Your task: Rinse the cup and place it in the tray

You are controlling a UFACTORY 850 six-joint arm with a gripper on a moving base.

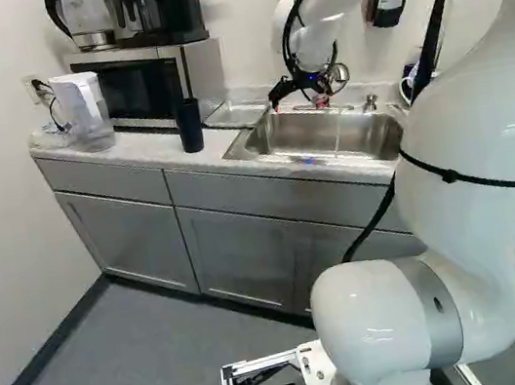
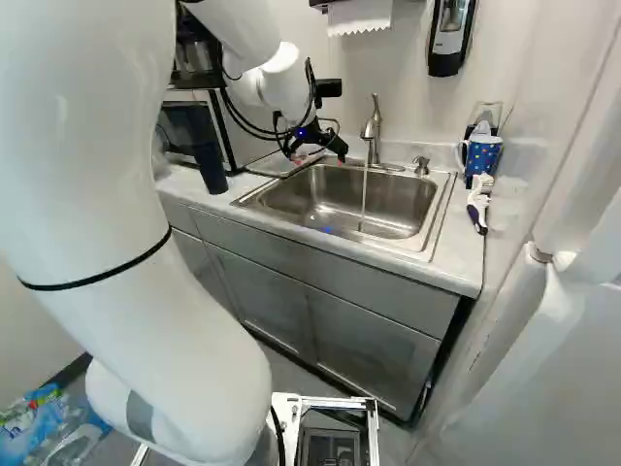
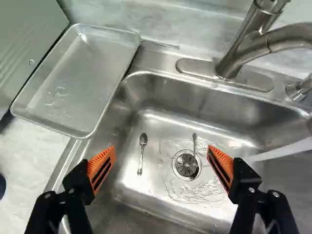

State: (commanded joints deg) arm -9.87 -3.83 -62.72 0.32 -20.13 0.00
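Dark cup (image 1: 189, 125) and faucet (image 3: 241, 48) cut off by wrist view's edges, coffee maker (image 1: 170, 14) cropped in left base view

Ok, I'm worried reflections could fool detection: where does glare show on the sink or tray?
Wrist view: bright streaks along the floor edges of the sink, a softer sheen on the tray; both base views: a small blue glint by the sink's front rim.

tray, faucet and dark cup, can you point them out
Tray (image 3: 80, 80): wrist view, on its bare floor
Faucet (image 2: 371, 129): right base view, on its body
Dark cup (image 1: 189, 128): left base view, on its side
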